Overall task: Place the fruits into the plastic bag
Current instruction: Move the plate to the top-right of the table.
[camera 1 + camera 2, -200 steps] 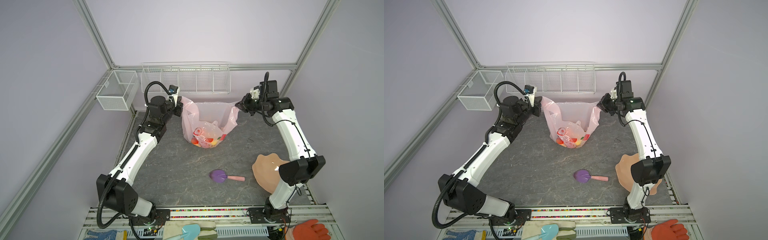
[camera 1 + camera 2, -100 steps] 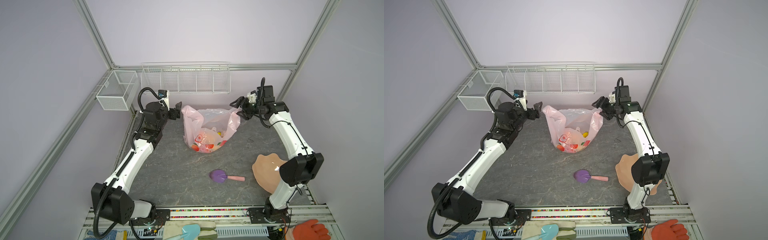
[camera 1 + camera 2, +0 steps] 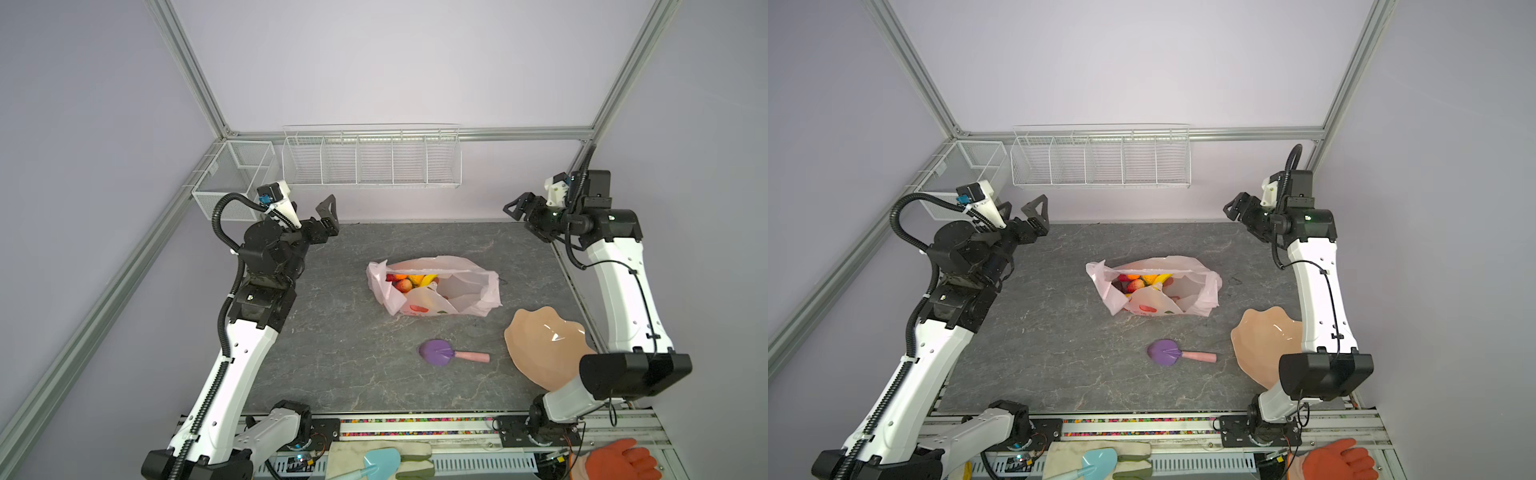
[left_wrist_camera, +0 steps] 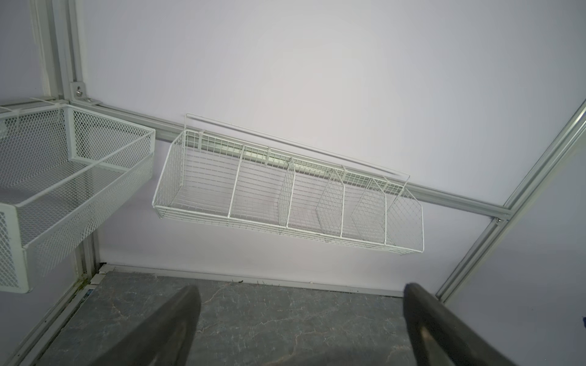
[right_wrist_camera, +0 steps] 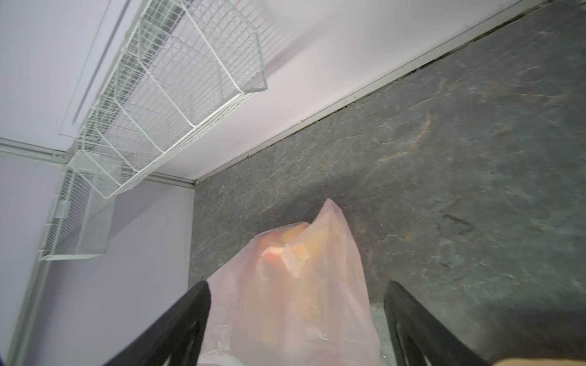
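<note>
The left pincer (image 3: 1021, 211) and right pincer (image 3: 520, 206) are hanging apart, empty, while the bag (image 3: 465, 286) is lying slumped open, risking fruits (image 3: 409, 281) rolling onto the table (image 3: 332, 353).

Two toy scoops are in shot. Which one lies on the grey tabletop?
The purple scoop with the pink handle, in front of the plastic bag. The light-blue scoop lies off the tabletop, on the mitts beyond its front edge.

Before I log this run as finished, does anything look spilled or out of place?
The plastic bag lies slumped on the table, mouth gaping, with the fruits bunched just inside its opening. None has spilled onto the table; nothing else stands out.
</note>
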Robot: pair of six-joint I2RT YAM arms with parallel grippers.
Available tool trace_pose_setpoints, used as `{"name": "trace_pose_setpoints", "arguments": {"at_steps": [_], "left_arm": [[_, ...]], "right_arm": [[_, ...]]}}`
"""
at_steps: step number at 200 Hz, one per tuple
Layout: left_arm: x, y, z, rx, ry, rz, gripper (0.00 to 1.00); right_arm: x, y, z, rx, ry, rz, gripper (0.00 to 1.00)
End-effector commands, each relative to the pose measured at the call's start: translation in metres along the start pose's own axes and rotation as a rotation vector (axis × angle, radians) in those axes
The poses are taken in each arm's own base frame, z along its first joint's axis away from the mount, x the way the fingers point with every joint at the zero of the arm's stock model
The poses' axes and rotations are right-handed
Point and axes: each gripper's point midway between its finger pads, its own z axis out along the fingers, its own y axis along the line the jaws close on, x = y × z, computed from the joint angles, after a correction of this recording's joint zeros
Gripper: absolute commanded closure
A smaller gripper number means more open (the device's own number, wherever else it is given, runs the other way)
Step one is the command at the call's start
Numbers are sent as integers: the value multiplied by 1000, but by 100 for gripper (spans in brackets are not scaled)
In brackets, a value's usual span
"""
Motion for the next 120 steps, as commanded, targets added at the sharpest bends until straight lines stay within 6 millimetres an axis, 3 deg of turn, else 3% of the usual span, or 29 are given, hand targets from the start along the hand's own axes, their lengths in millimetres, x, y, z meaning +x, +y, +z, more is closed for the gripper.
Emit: {"name": "trace_pose_setpoints", "arguments": {"at_steps": [1,34,73,97,120], "left_arm": [[18,1,-8,-2,109,1,1],[36,-3,-22,35,160,24,1],[62,-5,-32,53,234,65,1],[68,-4,-38,53,248,75,0],[67,-2,-45,46,240,87,0]], "right_arm": [[42,-54,-17,230,110,3,12],[110,-115,-19,407,236,54,11],[188,-144,9,438,455,83,0],[220,-158,23,527,560,7,8],[238,-170,34,590,617,-41,19]]}}
